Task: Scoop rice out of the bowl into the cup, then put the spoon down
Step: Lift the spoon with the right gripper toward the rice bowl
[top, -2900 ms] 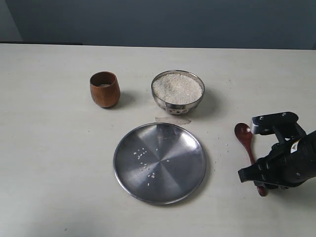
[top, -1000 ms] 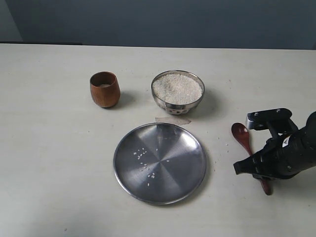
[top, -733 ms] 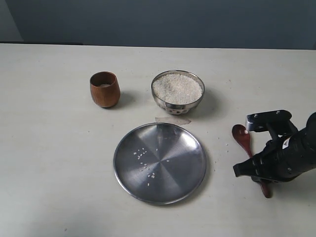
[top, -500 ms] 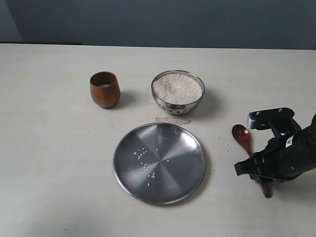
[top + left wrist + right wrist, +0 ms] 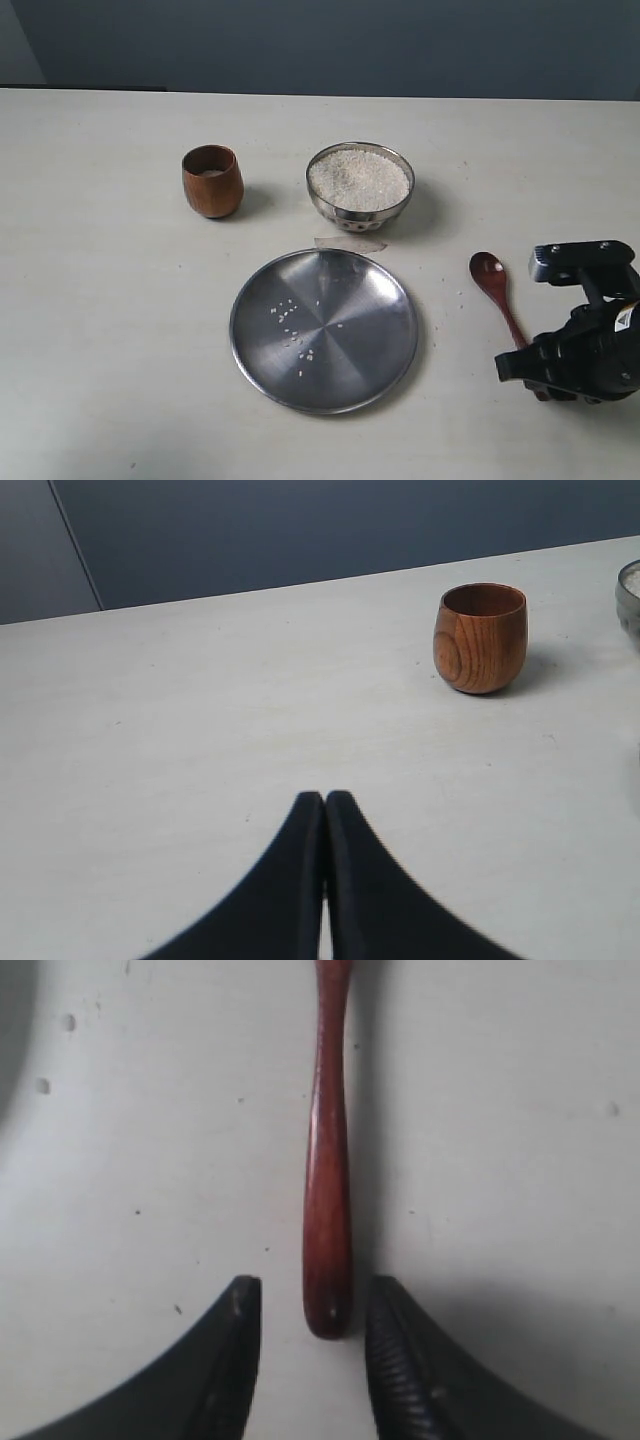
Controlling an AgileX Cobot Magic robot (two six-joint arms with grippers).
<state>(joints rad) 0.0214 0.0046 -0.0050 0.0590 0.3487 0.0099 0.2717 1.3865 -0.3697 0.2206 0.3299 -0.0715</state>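
Wooden cup (image 5: 212,184) and spoon (image 5: 496,289), one each, one bowl (image 5: 347,214)

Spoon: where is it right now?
Exterior view, right side: the spoon lies flat on the table, right of the steel plate, its handle end between the open right claw's tips.

steel plate (image 5: 370,300) lying flat at 6 o'clock of middle of pale table (image 5: 100,350); thin scrap (image 5: 350,243) lying at plate's 12 o'clock; dark wall (image 5: 320,45) running along 12 o'clock
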